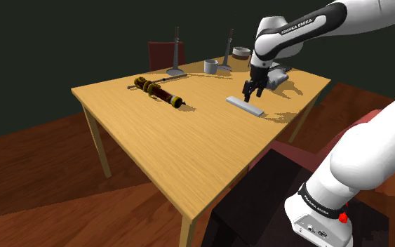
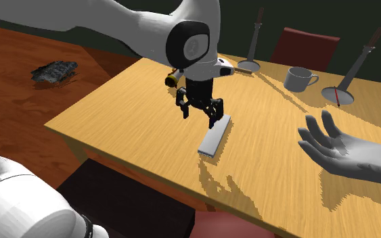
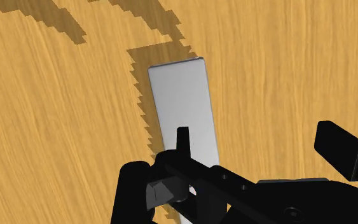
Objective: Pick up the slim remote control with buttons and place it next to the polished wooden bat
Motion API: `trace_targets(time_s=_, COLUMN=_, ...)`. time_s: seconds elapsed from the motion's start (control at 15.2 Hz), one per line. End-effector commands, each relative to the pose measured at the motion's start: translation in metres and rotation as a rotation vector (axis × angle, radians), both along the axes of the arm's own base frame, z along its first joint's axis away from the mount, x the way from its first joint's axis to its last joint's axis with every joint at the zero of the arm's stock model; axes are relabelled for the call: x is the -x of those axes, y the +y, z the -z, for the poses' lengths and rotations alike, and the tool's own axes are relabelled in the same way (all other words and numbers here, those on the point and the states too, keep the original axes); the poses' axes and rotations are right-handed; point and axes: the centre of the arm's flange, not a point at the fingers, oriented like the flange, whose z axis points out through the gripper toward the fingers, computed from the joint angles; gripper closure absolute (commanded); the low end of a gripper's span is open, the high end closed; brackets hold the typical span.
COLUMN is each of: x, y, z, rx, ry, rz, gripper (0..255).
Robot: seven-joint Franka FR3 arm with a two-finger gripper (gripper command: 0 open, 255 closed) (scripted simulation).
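The slim remote [image 1: 245, 106] is a plain grey flat slab lying on the wooden table [image 1: 189, 147], towards the shoulder view's right. My gripper [image 1: 252, 91] hangs open just above its far end, not touching it. From the second exterior view the gripper [image 2: 199, 111] hovers over the remote [image 2: 215, 136]. In the wrist view the remote [image 3: 182, 105] lies under one finger, while the gripper [image 3: 260, 143] is centred beside it over bare wood. The bat [image 1: 159, 91], dark red-brown with yellow bands, lies near the table's far left corner.
A grey mug [image 1: 211, 67], two grey upright stands [image 1: 177, 59] and a bowl [image 1: 242, 52] sit along the far edge. A grey model hand [image 2: 348, 152] lies close beside the remote. A red chair [image 1: 162, 55] stands behind the table. Something dark [image 2: 53, 70] lies on the floor.
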Motion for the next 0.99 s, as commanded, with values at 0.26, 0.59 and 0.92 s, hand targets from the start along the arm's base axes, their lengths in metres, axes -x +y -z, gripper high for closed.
trace_targets(time_s=0.26, x=-0.04, y=-0.051, z=0.037, rx=-0.018, ry=-0.052, rz=0.008, gripper=0)
trace_targets(time_s=0.59, x=-0.04, y=-0.051, z=0.063, rx=-0.018, ry=-0.052, rz=0.008, gripper=0)
trace_targets(time_s=0.92, x=-0.04, y=-0.052, z=0.077, rx=-0.018, ry=-0.052, rz=0.008, gripper=0)
